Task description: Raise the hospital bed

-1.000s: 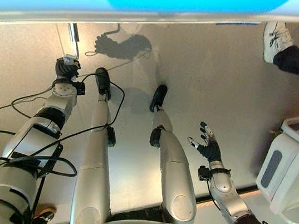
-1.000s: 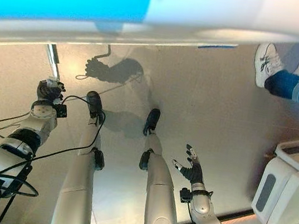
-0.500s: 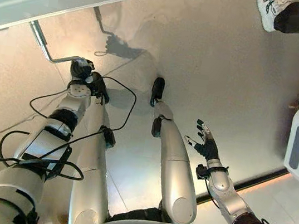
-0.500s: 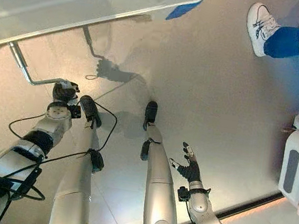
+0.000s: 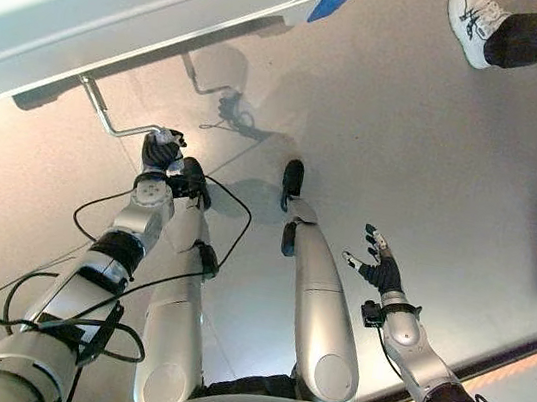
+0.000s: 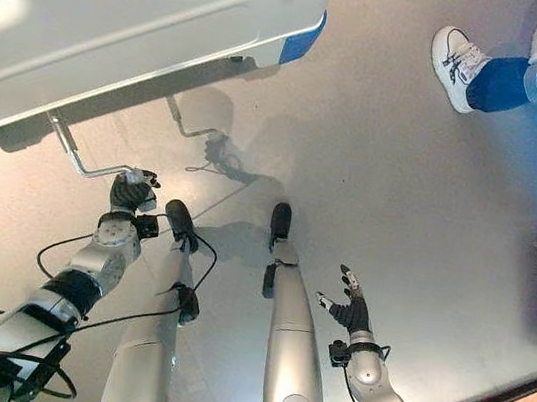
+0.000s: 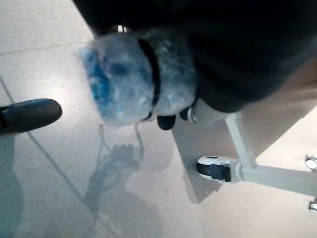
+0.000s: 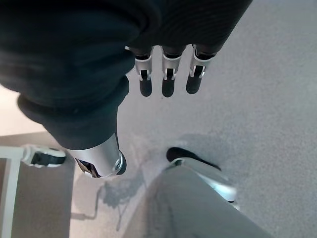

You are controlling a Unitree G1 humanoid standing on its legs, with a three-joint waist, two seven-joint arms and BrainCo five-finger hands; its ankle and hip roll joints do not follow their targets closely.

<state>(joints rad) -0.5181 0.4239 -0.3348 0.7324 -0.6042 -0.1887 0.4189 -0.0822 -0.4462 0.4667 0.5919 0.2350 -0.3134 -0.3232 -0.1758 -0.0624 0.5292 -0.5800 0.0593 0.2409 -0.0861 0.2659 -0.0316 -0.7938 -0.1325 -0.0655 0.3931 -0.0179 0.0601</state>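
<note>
silver-grey steel, the bent crank handle [image 5: 118,124] stuck out from under the white, blue-cornered hospital bed [image 5: 155,12] above the grey floor [image 5: 407,151]. the left hand [image 5: 161,149] had its fingers curled round the crank's grip. the right hand [image 5: 378,268] hung idle, fingers spread. the grip could have slipped free mid-turn, as the hold looked shallow.

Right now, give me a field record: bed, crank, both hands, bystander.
bed: hospital bed overhead, blue corner trim
crank: crank handle hangs under the bed frame
left hand: left hand curled round the crank's grip end
right hand: right hand free over the floor, fingers straight
bystander: person's shoe on the floor, far right
</note>
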